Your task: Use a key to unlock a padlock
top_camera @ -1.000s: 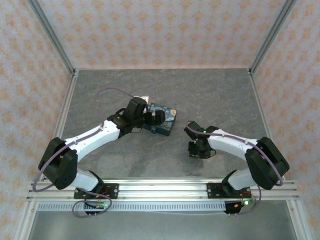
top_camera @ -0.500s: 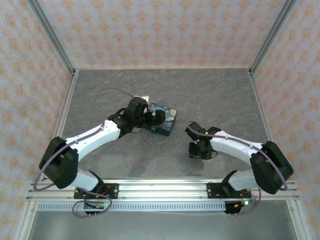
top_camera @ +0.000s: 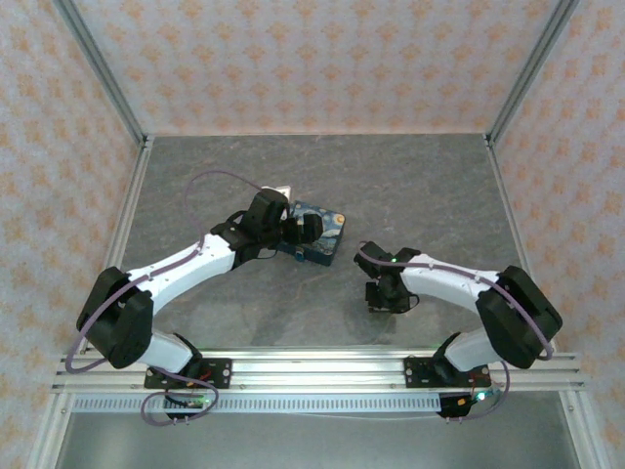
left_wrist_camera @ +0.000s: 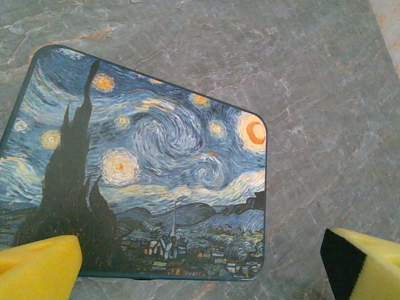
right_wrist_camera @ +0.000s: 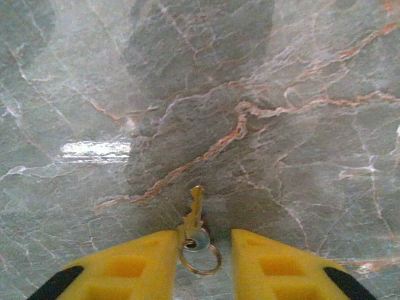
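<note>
- While I watched, the right gripper [right_wrist_camera: 204, 240] hung low over the counter [right_wrist_camera: 281, 94], its fingers a narrow gap apart, gripping nothing.
- The key [right_wrist_camera: 195, 209] lay on the counter in that gap with its ring [right_wrist_camera: 200, 257], against one finger.
- The left gripper [left_wrist_camera: 200, 250] stood wide open above the near edge of the tin [left_wrist_camera: 156, 156], holding nothing.
</note>
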Controlling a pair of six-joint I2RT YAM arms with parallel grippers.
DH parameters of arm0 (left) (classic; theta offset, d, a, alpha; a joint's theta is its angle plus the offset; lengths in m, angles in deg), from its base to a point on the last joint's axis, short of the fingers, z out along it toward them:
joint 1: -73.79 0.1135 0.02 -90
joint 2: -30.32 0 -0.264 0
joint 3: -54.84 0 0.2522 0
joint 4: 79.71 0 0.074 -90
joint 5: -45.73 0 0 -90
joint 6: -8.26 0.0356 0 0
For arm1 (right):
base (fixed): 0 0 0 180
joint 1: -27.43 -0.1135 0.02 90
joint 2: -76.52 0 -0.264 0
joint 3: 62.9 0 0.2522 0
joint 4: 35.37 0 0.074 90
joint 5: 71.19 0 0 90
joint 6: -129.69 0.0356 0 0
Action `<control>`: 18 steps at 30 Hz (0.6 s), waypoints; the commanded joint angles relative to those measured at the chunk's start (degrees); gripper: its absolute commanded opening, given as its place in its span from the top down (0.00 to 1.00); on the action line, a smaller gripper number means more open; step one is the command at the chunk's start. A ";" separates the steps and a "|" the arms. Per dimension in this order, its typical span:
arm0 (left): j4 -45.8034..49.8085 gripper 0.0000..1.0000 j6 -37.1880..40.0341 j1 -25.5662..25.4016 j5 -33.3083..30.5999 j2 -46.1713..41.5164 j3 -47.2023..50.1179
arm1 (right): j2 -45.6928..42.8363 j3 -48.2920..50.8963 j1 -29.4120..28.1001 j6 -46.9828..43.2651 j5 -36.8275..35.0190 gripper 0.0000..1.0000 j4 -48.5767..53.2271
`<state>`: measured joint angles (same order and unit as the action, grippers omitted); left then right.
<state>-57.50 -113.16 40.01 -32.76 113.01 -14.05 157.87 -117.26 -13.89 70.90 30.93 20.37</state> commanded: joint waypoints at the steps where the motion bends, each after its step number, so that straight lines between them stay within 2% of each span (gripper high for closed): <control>1: 1.31 0.00 1.58 -0.47 -1.43 -0.34 -1.35 | 1.48 -0.09 -0.78 -0.35 0.10 0.78 -0.05; 8: 1.31 0.00 1.89 -0.42 -1.58 -0.46 -1.14 | 0.07 -0.62 -0.78 -0.55 -1.08 0.92 1.82; 18: 0.97 0.00 1.10 -0.41 -0.96 -1.47 -1.07 | -4.32 -0.63 -0.78 -0.92 -2.81 1.00 0.94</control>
<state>-57.34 -112.70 40.01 -32.76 112.99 -14.05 155.88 -117.96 -14.28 70.52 30.34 20.74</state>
